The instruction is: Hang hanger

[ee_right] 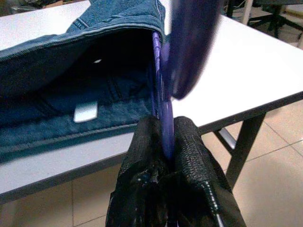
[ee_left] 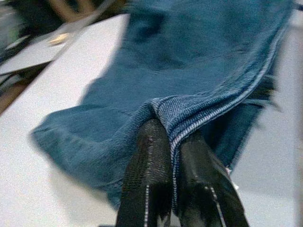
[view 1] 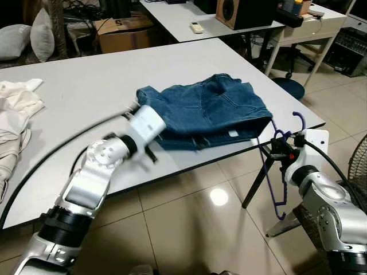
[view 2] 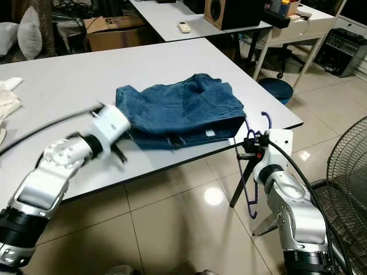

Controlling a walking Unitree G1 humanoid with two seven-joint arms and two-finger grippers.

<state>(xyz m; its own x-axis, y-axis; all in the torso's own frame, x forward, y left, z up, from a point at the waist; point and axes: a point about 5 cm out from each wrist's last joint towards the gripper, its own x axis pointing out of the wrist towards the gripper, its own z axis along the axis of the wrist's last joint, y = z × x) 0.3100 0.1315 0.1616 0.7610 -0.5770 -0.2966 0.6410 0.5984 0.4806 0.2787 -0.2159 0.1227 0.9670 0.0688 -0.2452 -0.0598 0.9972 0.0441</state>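
On the white tabletop (view 1: 86, 86) lay folded denim jeans (view 1: 209, 109). The left tool (ee_left: 173, 156) was clamped on their waistband edge; the right tool (ee_right: 164, 142) gripped the purple hanger (view 1: 279, 172) off the tabletop's corner. Lifting the band open would probably let the hanger slide in cleanly.

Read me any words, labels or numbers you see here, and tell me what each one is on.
None can be read.
Cardboard box behind the table: a dark mark, too small to read.
White tag on the jeans: shows no print that can be read.
Remote on the far table: too small.
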